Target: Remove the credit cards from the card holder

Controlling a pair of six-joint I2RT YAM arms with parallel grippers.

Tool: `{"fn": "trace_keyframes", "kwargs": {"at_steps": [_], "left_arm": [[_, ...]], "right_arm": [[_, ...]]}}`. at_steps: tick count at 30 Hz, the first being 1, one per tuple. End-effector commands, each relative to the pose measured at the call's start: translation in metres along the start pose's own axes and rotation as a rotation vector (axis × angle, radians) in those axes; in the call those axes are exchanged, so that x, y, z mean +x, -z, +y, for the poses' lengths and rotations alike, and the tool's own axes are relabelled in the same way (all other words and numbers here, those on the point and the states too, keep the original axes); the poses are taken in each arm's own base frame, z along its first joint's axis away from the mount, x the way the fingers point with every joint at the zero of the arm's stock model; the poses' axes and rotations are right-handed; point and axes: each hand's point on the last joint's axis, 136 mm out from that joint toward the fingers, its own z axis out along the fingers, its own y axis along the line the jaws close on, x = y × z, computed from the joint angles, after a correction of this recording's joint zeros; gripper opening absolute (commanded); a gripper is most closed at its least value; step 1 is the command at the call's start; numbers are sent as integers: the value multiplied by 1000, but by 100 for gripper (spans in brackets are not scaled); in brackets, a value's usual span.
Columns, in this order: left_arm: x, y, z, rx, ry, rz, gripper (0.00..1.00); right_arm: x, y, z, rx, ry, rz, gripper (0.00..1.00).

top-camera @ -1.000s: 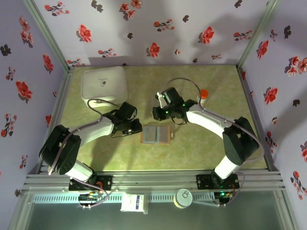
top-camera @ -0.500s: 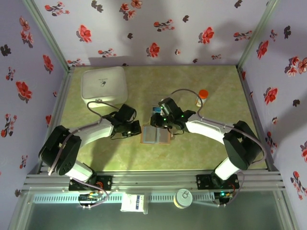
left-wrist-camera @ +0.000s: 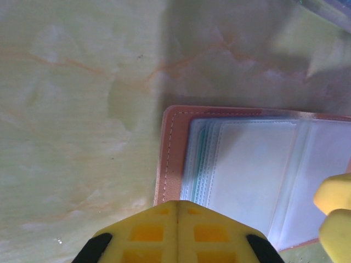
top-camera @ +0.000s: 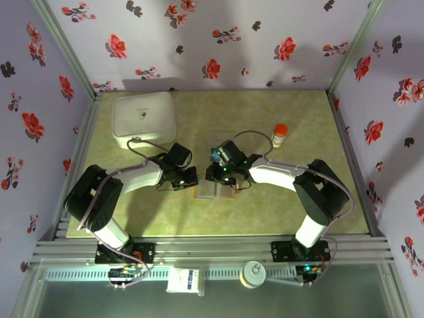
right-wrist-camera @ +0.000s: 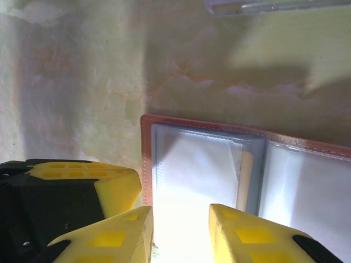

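Directly under both jaws lies card holder (top-camera: 215, 189).

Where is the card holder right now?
In the top view, the card holder lies open on the table, left claw at its left edge, right claw over it.

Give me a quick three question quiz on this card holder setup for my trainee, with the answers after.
1. True or false: the card holder lies closed.
2. The left gripper is: A shut, B wide open, C gripping a bottle.
3. Fill in: the white box sits at the table's far ___ corner.
Key: 1 false, the card holder lies open; 2 A; 3 left.
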Motion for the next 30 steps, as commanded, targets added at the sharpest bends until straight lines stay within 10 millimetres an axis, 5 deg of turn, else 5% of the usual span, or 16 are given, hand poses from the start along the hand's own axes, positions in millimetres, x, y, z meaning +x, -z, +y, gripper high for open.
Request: {"fn": "trace_keyframes", "kwargs": {"at_steps": [1, 17, 30], "left_arm": [[-3, -2, -10, 30, -18, 7, 3], [4, -15, 5, -18, -8, 51, 3], [5, -8, 10, -34, -3, 34, 2]], "right_arm": [[5, -3, 1, 9, -20, 28, 34], [18, -10, -5, 30, -38, 80, 32], [22, -9, -20, 89, -43, 77, 32]]}}
